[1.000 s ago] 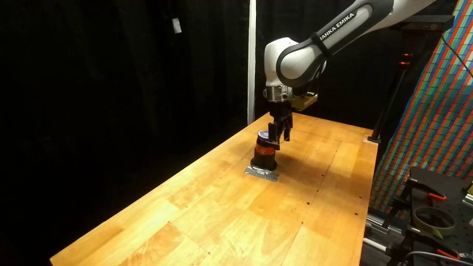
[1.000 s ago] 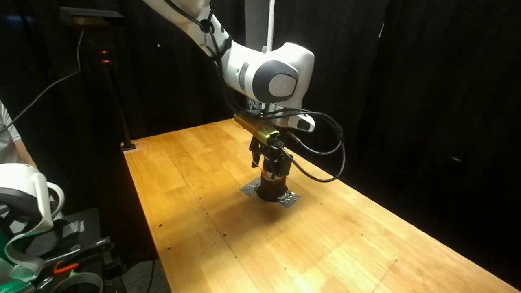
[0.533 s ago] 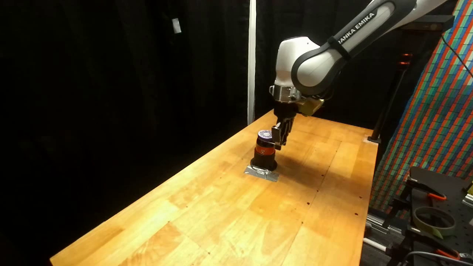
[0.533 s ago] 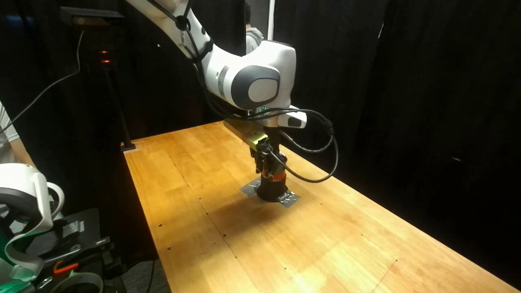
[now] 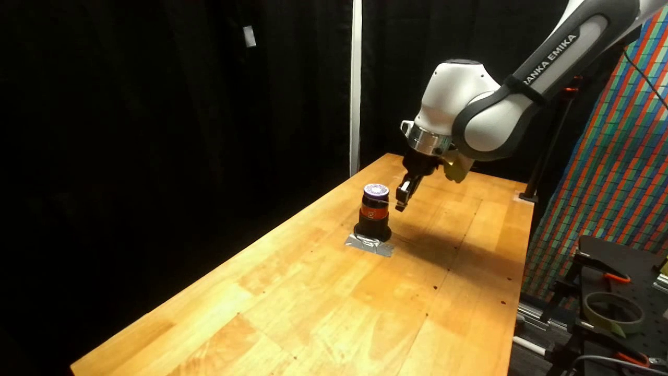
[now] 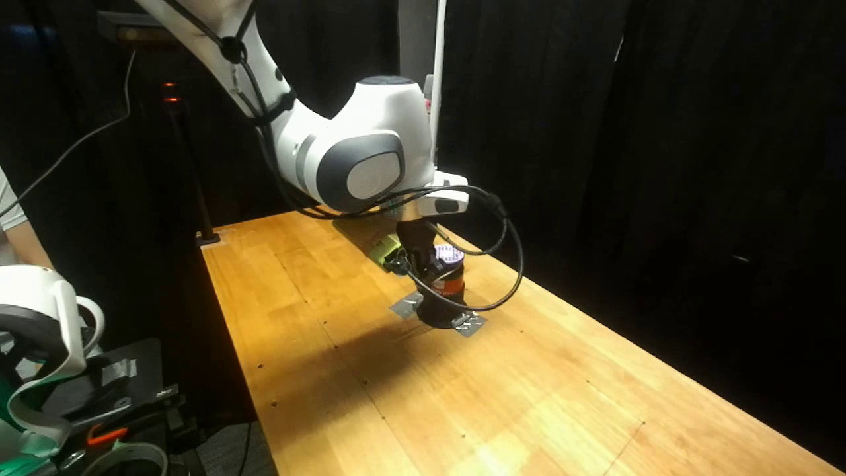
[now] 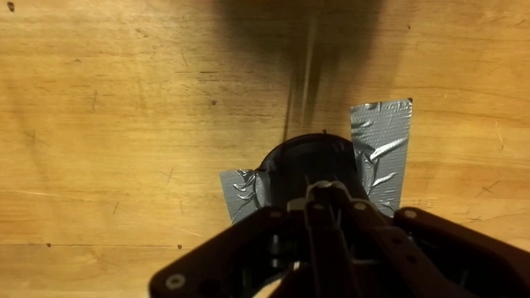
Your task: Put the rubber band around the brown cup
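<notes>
1. The brown cup (image 5: 373, 213) stands upright on the wooden surface (image 5: 323, 303), a dark cylinder with an orange-red middle and a flared base.
2. A white disc with a purple pattern (image 5: 376, 190) covers its top as seen in both exterior views, so the contents cannot be told.
3. Two strips of silver tape (image 7: 383, 140) lie at either side of the base, overlapping it and the surface.
4. The jaws are drawn together, tilted, just beside the cup's upper part and apart from it; the rubber band (image 7: 327, 184) is caught at their tips.
5. In an exterior view the band runs thinly from there to the cup above the orange-red section; whether it circles the cup fully cannot be told.
</notes>
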Motion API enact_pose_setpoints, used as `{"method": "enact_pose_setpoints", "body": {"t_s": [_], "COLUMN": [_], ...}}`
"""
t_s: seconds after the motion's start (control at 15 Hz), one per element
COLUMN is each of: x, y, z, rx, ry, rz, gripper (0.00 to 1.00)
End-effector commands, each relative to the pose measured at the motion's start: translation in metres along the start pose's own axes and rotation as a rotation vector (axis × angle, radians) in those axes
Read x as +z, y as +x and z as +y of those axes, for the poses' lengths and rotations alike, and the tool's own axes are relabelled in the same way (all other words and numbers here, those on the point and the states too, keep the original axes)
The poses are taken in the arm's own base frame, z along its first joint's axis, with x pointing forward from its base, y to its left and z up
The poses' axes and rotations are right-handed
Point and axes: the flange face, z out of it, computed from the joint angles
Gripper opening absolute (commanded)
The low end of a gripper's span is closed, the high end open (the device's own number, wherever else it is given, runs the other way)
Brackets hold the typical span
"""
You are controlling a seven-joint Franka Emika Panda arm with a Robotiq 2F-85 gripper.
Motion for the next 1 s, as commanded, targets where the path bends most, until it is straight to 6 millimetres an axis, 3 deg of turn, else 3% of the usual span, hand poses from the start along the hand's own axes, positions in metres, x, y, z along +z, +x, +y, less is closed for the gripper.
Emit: {"method": "enact_pose_setpoints", "body": {"t_s": [0.0, 0.47, 0.93], "x": [-0.017, -0.025, -0.031], "y": [-0.025, -0.052, -0.065], "z": [-0.001, -0.006, -0.005], "rx": [0.009, 0.022, 0.059], "ry": [0.031, 0.06, 0.093], "rz": [0.082, 0.241, 0.392], "gripper": [0.11, 0.09, 0.09]}}
